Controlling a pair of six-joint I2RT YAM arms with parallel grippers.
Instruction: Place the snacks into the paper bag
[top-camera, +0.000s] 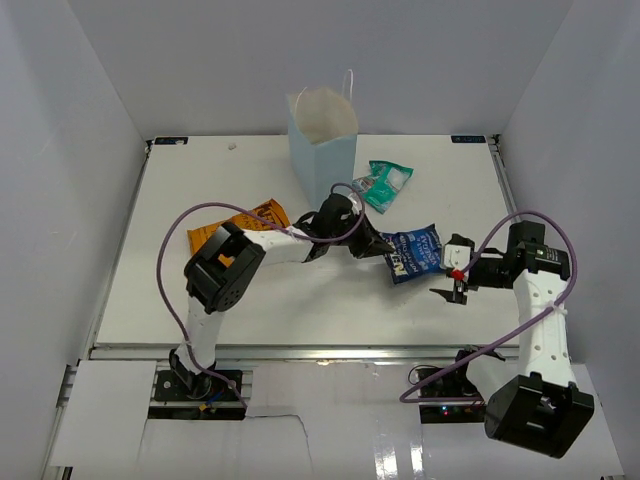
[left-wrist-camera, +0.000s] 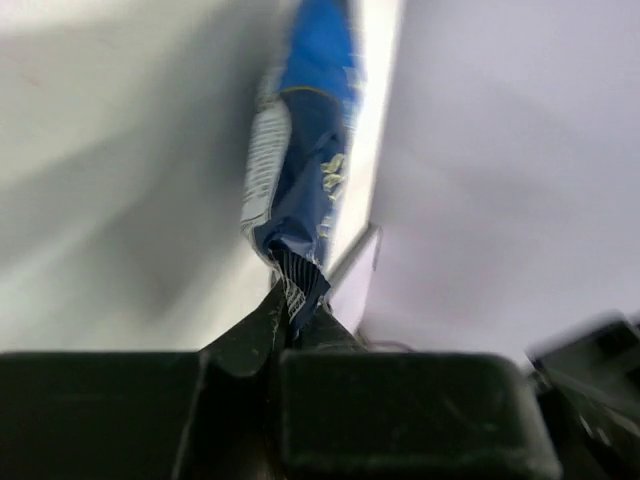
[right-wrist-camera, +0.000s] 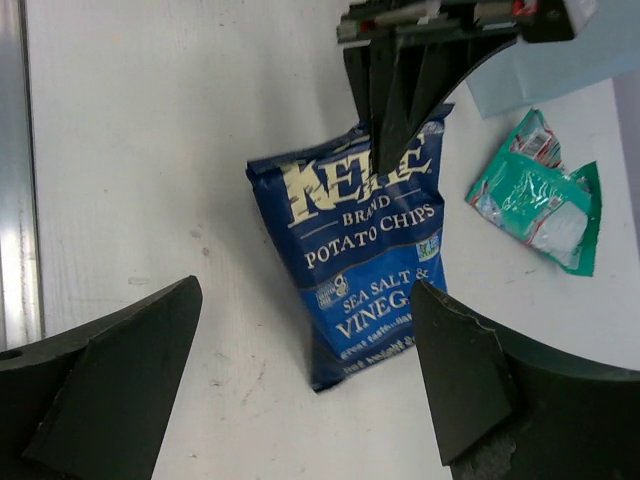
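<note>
My left gripper (top-camera: 384, 248) is shut on the top seam of the dark blue chip packet (top-camera: 415, 252), which hangs from its fingertips in the left wrist view (left-wrist-camera: 300, 170) and shows in the right wrist view (right-wrist-camera: 360, 250). The pale blue paper bag (top-camera: 322, 140) stands upright behind it, open at the top. A teal pouch (top-camera: 385, 183) lies right of the bag, also in the right wrist view (right-wrist-camera: 540, 195). The large orange chip bag (top-camera: 240, 226) lies left, partly under the left arm. My right gripper (top-camera: 450, 284) is open and empty, just right of the blue packet.
White walls close in the table on the left, back and right. A metal rail (top-camera: 320, 352) runs along the near edge of the table.
</note>
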